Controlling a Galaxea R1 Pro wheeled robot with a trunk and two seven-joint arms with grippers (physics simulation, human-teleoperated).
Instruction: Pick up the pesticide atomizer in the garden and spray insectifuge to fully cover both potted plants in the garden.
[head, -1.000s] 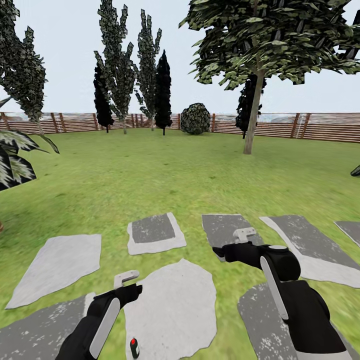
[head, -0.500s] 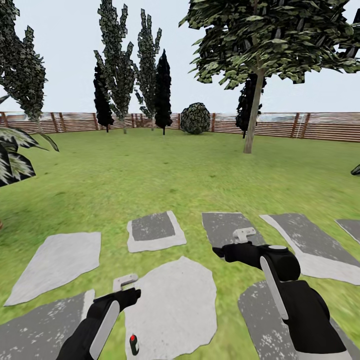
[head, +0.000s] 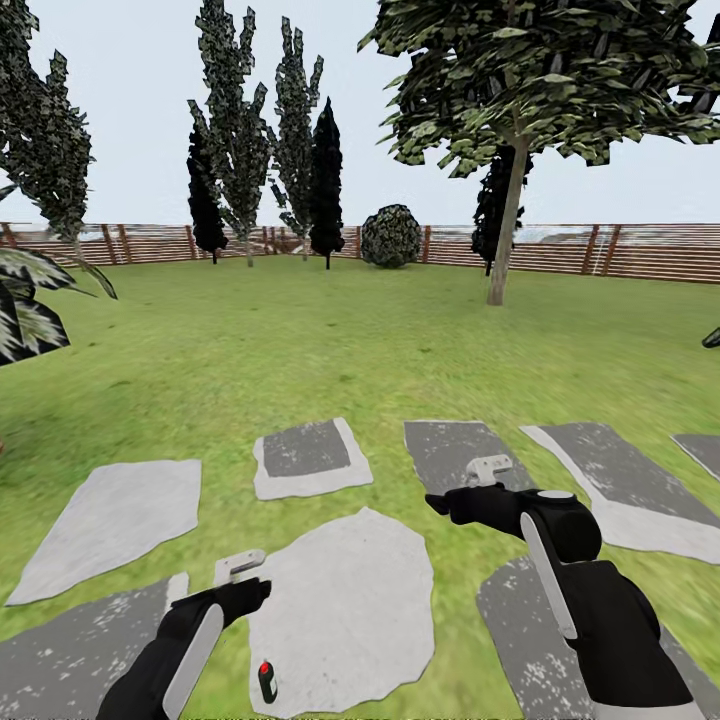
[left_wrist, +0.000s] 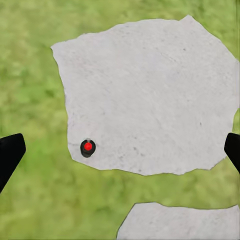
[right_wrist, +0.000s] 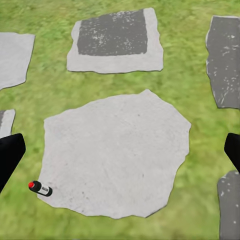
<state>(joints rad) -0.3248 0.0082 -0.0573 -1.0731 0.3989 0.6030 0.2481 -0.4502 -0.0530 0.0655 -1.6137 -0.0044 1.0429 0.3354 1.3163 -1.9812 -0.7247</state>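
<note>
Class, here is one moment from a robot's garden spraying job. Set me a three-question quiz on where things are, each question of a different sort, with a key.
1. True or false: the left gripper is shut on the spray bottle.
2. Multiple choice: the spray bottle rests on A) bare grass, B) the edge of a pale stone slab, C) a wooden bench.
3. Fill in: in the head view, the arm nearer the bottle is the ____ arm.

Key
1. False. The bottle sits on the ground, apart from both grippers; the left wrist view shows it well below the spread fingertips.
2. B.
3. Left. The right gripper hangs farther off, over a darker slab.
</note>
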